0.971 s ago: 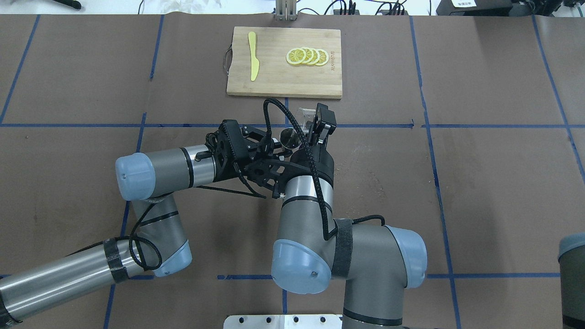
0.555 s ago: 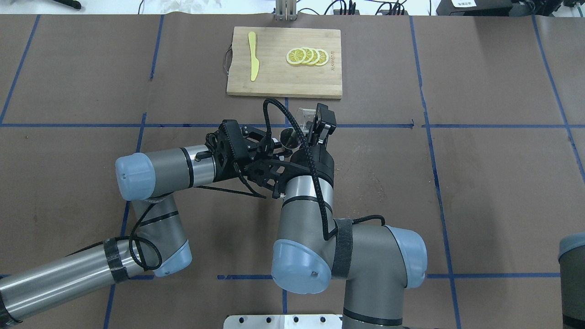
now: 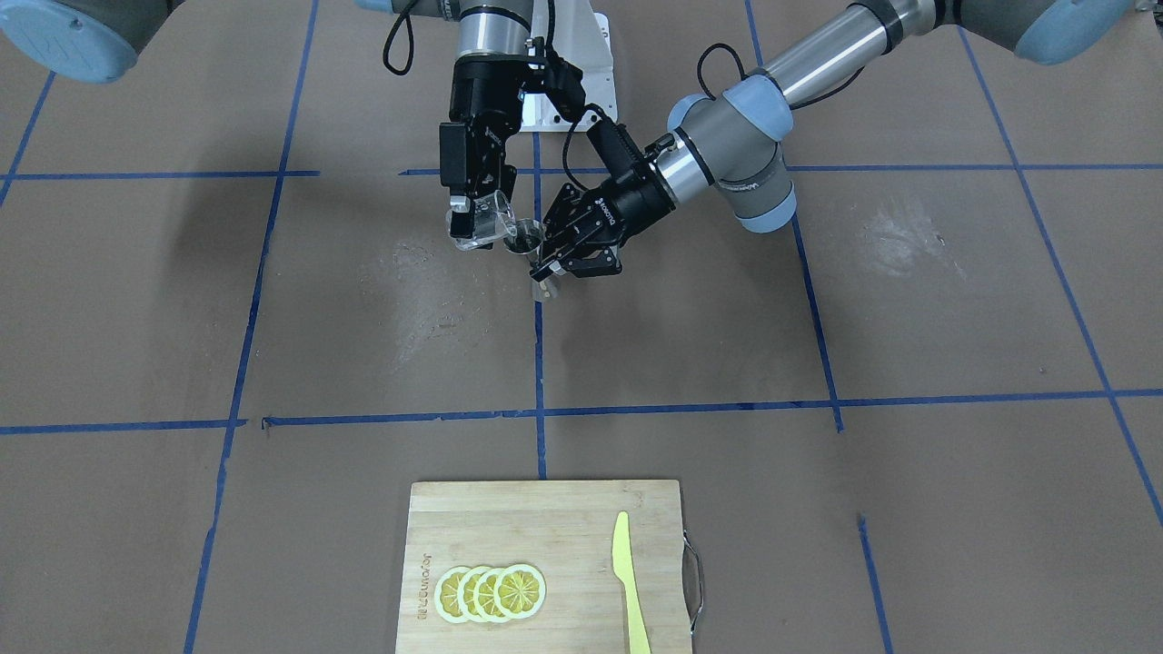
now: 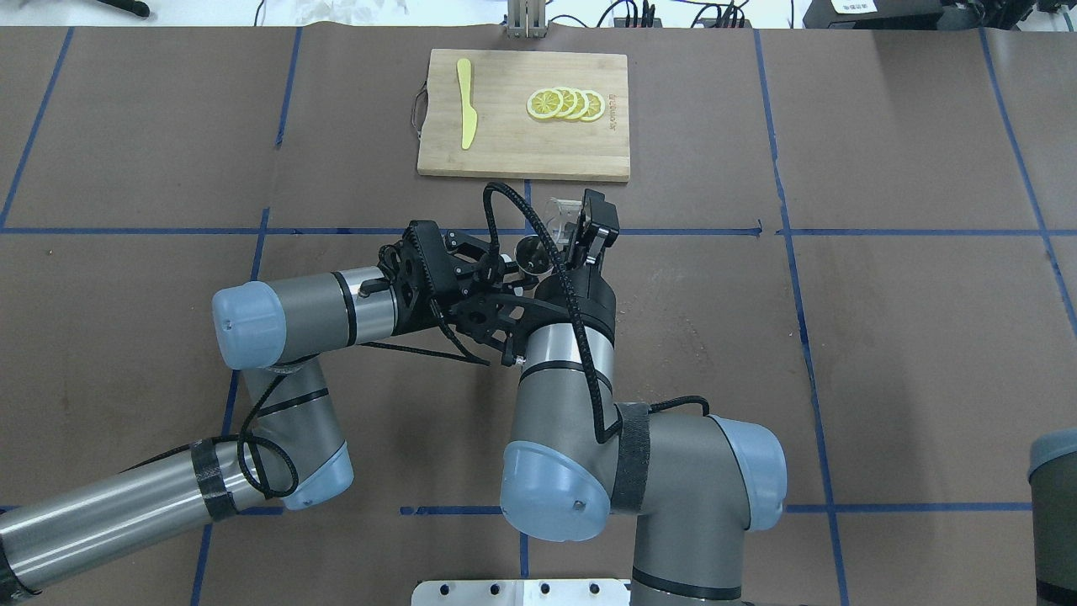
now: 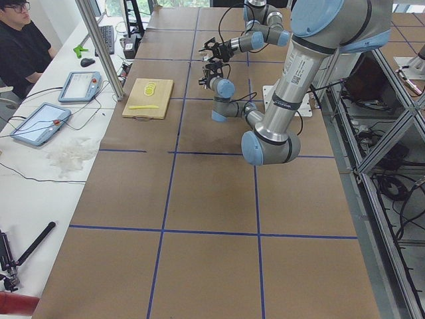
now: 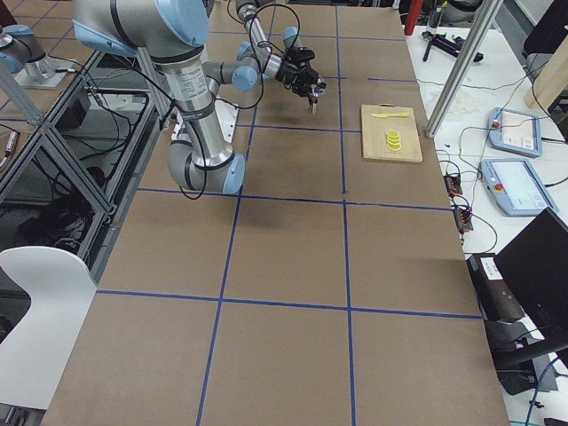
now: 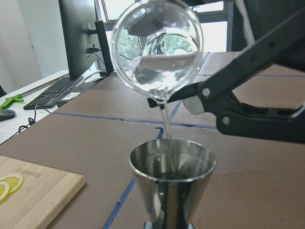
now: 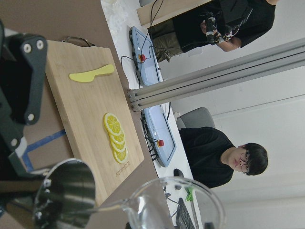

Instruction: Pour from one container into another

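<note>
Change: you see almost nothing shift over the last second; both arms hold their pose and the pour runs on.
Jigger (image 7: 171, 176): upright, with the left gripper (image 3: 548, 265) clamped on its lower half.
Cup (image 7: 159, 57): the right gripper (image 3: 474, 211) is closed on it. It is tipped lip-down just above the jigger's mouth, and a thin stream (image 7: 165, 125) falls in.
Meaning: you are mid-pour; liquid still shows in the cup, so the tilt likely needs holding or deepening.
Table (image 3: 818, 300): brown paper under a blue tape (image 3: 690, 402) grid, with pale smears (image 3: 427, 291) near the grippers.
Board (image 4: 522, 135): well beyond, carrying lemon slices (image 4: 565, 103) and a yellow knife (image 4: 466, 103).
Room: a side bench (image 5: 40, 153) with tablets (image 5: 80, 85) and a seated person (image 8: 224, 152).
</note>
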Robot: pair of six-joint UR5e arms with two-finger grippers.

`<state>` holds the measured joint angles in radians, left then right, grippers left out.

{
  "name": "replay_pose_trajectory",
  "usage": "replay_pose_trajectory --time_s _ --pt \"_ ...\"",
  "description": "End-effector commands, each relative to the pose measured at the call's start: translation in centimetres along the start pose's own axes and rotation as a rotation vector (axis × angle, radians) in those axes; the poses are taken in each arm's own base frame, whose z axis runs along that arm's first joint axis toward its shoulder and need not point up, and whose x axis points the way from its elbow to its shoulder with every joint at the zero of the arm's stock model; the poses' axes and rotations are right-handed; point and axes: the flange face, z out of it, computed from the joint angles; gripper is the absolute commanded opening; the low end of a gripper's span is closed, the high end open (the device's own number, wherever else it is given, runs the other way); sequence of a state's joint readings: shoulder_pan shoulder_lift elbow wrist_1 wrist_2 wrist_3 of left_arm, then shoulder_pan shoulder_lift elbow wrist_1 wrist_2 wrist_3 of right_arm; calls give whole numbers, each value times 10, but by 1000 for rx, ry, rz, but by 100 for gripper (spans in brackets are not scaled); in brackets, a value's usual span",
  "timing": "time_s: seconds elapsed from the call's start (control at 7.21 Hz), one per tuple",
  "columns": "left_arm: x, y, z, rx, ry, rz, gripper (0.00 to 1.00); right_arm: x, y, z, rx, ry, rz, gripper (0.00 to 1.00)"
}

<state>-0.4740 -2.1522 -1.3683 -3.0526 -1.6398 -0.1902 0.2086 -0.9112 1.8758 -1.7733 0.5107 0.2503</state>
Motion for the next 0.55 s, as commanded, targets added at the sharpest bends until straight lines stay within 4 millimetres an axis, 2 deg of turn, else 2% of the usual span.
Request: replay_pose_trajectory --time_s 0.0,0.28,0.42 --pt "0 0 0 0 2 0 0 1 0 1 1 2 0 0" --pt "0 1 0 -1 0 0 0 7 -2 -2 10 -2 34 0" --pt "-1 1 -1 -1 -2 0 0 16 -2 -7 20 -8 58 0"
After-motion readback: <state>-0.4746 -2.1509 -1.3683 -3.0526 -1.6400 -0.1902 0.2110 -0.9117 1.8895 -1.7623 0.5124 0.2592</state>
